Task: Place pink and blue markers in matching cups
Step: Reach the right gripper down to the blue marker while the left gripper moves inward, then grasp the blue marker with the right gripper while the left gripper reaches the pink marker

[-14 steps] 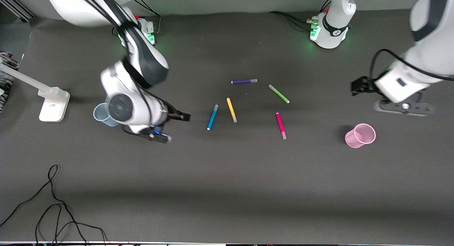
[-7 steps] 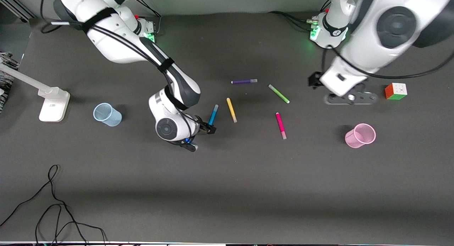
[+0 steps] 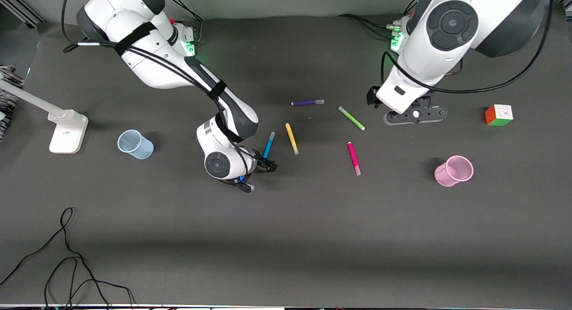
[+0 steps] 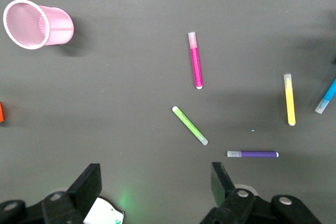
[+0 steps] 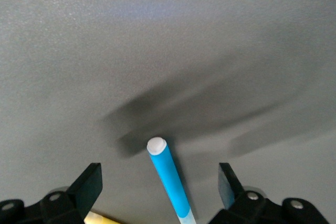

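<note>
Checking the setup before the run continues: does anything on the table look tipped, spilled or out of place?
Both cups stand upright: the pink cup near the left arm's end, the blue cup near the right arm's. A colour cube is unrelated to the markers.

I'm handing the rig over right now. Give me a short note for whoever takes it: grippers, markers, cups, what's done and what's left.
Right gripper: open, low over the blue marker, straddling its end, not yet gripping.
Left gripper: open, empty, over the table near the green marker.
Pink marker: flat on the table, untouched.
Blue cup: upright, empty, toward the right arm's end.
Pink cup: empty, toward the left arm's end.
Done: nothing placed.
Left: grasp blue marker, drop in blue cup; pink marker into pink cup.
</note>
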Tool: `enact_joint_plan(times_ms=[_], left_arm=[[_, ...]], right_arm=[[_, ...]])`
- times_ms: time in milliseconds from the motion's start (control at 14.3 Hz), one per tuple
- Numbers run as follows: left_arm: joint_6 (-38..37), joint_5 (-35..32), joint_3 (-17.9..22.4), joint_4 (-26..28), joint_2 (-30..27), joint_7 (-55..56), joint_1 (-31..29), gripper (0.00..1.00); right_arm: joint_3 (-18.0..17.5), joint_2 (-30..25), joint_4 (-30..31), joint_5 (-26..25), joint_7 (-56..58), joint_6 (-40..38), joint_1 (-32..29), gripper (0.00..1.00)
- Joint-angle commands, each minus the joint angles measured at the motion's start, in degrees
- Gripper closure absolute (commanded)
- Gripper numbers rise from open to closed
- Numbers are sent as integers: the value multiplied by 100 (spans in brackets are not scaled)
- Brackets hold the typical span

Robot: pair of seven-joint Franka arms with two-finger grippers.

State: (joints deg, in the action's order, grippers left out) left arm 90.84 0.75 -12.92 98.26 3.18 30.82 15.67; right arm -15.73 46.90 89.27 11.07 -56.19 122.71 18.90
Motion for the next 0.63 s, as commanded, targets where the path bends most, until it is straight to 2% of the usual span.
enact_joint_plan(times_ms=[0, 70, 280, 420, 559], left_arm=[[240, -13, 0, 307, -80, 108, 278, 11], [311, 4, -9, 413, -124, 134, 279, 11], [573, 285, -9, 562, -133, 152, 261, 11], [847, 286, -18, 773, -90, 143, 270, 10], [1162, 294, -18, 1063, -89, 108, 279, 10]], right_arm=[[-18, 82, -102, 35, -156, 122, 114, 13], [-18, 82, -94, 35, -156, 113, 114, 18], [-18, 82, -67, 35, -121, 113, 141, 48], [-10, 82, -50, 26, -85, 113, 141, 53], [-10, 91, -50, 9, -85, 122, 141, 54]])
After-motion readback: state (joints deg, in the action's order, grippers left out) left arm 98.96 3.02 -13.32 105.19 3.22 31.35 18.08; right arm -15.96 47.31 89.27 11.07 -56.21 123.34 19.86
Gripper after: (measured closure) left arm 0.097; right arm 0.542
